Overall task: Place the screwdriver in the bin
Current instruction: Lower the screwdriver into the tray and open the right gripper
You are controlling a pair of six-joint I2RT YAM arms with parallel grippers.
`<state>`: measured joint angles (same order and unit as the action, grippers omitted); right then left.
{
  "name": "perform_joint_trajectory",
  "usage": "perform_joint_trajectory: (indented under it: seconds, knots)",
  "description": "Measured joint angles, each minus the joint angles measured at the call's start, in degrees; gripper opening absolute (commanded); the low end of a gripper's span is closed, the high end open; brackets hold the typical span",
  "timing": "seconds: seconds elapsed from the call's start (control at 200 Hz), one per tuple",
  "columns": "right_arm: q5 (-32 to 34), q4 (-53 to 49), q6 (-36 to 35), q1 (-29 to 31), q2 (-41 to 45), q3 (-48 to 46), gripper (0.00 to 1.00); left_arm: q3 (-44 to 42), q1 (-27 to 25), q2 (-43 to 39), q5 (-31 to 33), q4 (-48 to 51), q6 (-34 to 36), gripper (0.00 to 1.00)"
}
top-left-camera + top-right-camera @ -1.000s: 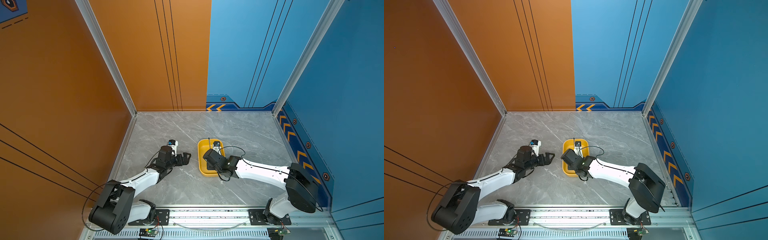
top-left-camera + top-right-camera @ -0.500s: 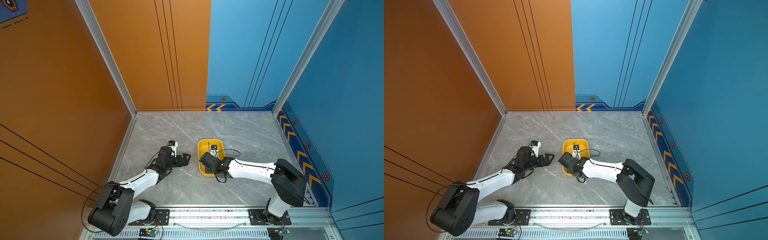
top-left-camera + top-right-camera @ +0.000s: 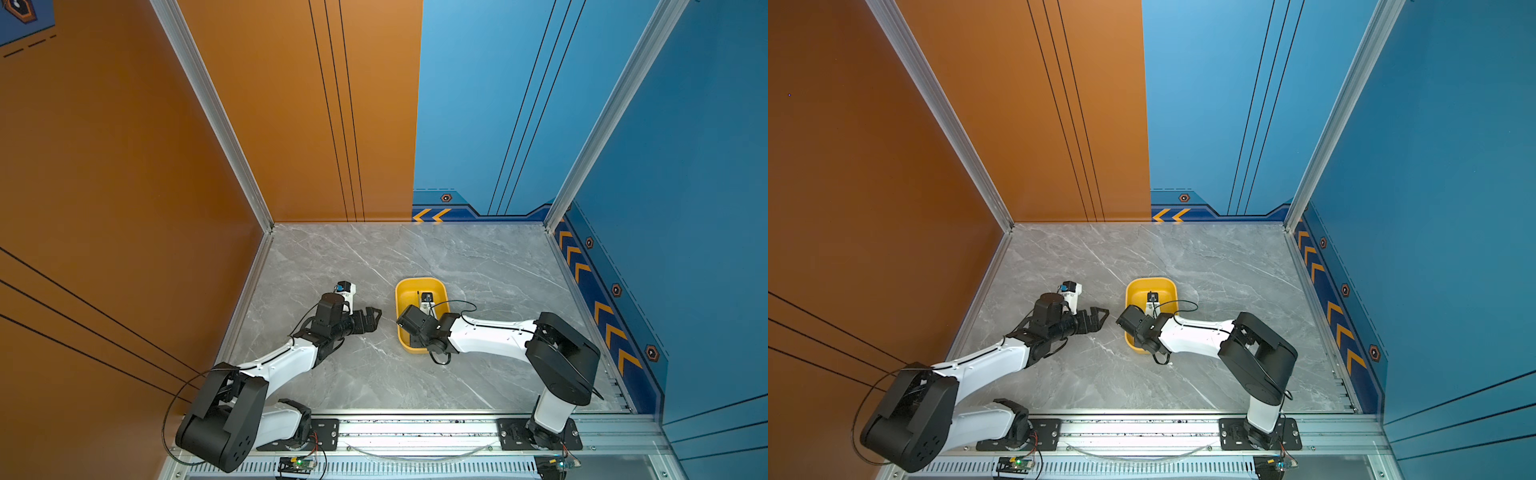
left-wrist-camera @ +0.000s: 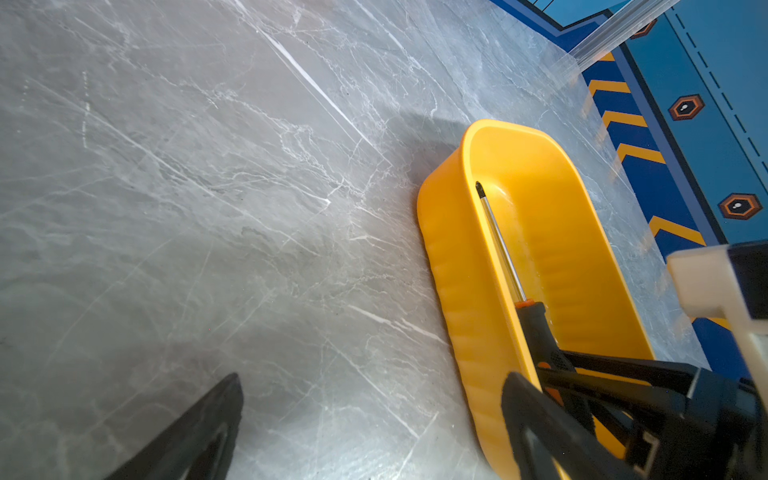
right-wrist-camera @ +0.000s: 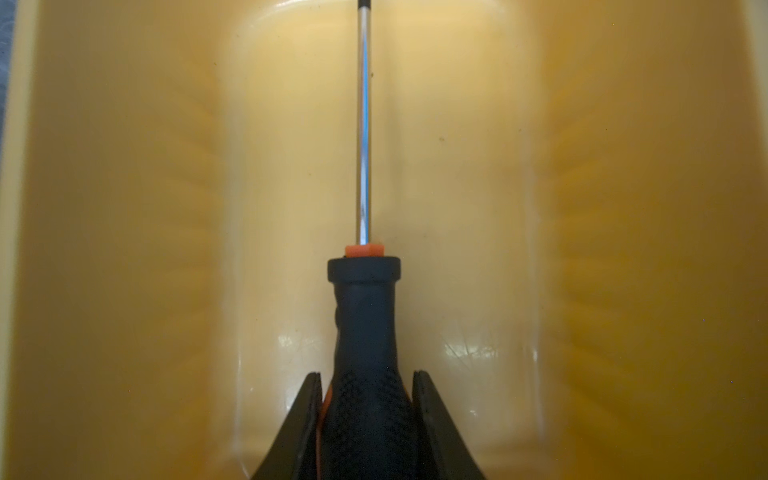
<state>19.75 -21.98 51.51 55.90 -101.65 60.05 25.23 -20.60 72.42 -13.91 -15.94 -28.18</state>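
The yellow bin [image 3: 419, 282] [image 3: 1150, 282] stands mid-table in both top views. Inside it is the screwdriver [image 5: 365, 316], black handle with an orange collar, its thin shaft [image 4: 500, 245] pointing at the bin's far end. My right gripper [image 5: 366, 376] is shut on the handle, down between the bin's walls [image 5: 124, 208]. Whether the screwdriver touches the bin's floor I cannot tell. My left gripper [image 3: 376, 319] [image 4: 374, 376] is open and holds nothing, low over the table just left of the bin's outer wall [image 4: 457, 257].
Grey marble tabletop [image 3: 415, 249], walled in orange on the left and blue at the back and right. A metal rail [image 3: 415, 428] with both arm bases runs along the near edge. A black cable [image 3: 461, 305] loops off the right wrist over the bin's right rim.
The right arm's elbow has swung up and in toward its base, and its wrist has shifted slightly toward the bin's near left corner, still gripping the screwdriver. The left arm has not moved.
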Motion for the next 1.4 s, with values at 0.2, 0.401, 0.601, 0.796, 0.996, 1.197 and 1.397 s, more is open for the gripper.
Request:
perform_joint_trajectory:
  seconds: [0.2, 0.401, 0.601, 0.796, 0.996, 1.197, 1.397]
  knots:
    - [-0.48, 0.0, 0.0, -0.09, -1.44, 0.61, 0.34, 0.0, -0.09, 0.02, 0.04, 0.0, 0.0, 0.98]
    - [-0.66, 0.0, -0.02, -0.31, -1.46, 0.66, 0.35, 0.0, -0.11, 0.44, 0.13, 0.0, 0.0, 0.98]
    - [-0.72, 0.02, -0.09, -0.52, -1.46, 0.68, 0.47, 0.0, -0.11, 0.87, 0.13, 0.0, 0.0, 0.98]
    - [-1.09, -0.04, -0.61, -0.52, -1.44, 0.92, 0.61, 0.0, -0.11, 1.11, 0.15, 0.0, 0.0, 0.98]
    - [-0.42, -2.56, -1.7, -0.52, -0.96, 2.19, 0.68, 0.0, -0.11, 1.11, 0.15, 0.02, 0.02, 0.98]
    - [1.55, -6.54, -6.82, -0.7, 3.39, 3.56, 0.71, 0.24, -0.11, 0.76, 0.92, 1.6, 0.94, 0.98]
    - [1.97, -9.62, -15.87, -3.85, 12.26, 3.72, 0.73, 4.02, -0.11, -1.81, 3.23, 7.61, 4.68, 0.98]
